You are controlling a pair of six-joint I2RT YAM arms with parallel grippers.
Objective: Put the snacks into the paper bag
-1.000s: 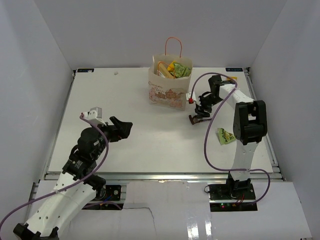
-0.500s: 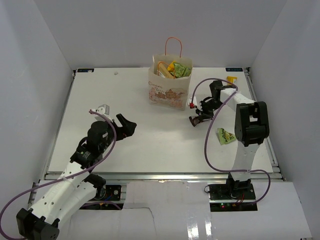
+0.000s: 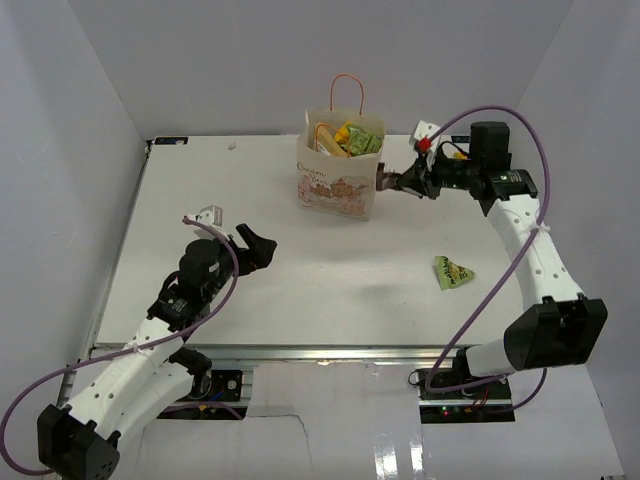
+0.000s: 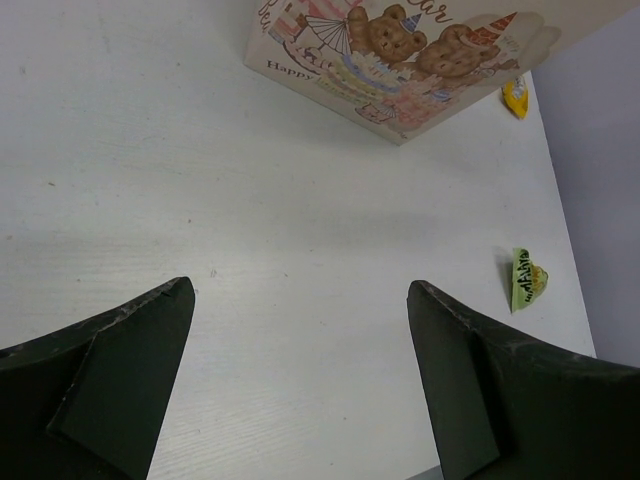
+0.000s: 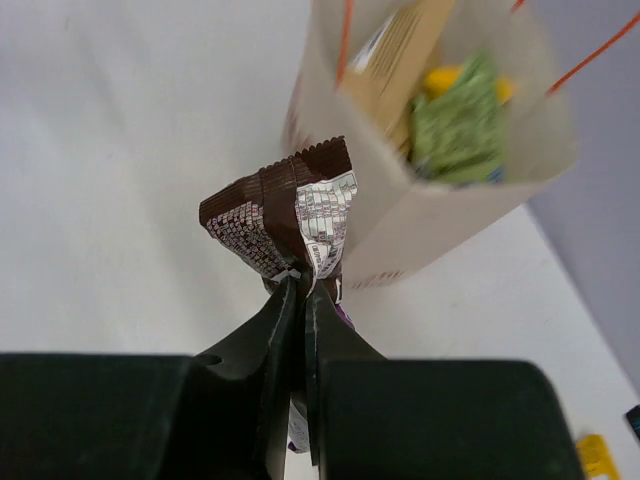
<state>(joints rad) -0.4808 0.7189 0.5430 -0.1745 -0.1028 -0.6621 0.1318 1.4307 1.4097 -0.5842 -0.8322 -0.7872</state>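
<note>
From above, the paper bag (image 3: 335,192) stood upright on the table (image 3: 300,290). Close beside the bag's right wall, the right gripper (image 3: 392,181) held the dark brown bar wrapper (image 3: 381,178). The left gripper (image 3: 255,250) sat well front-left of the bag. 1 green packet (image 3: 452,271) lay front-right of it.

The left wrist view showed that gripper's 2 fingers spread wide, holding nothing, and a yellow pouch (image 4: 515,96) just beside the bag.

The right wrist view showed the fingers pinched tight on the wrapper's end. Inside the bag sat a tan snack bag (image 5: 400,50) and green packets (image 5: 458,128).
</note>
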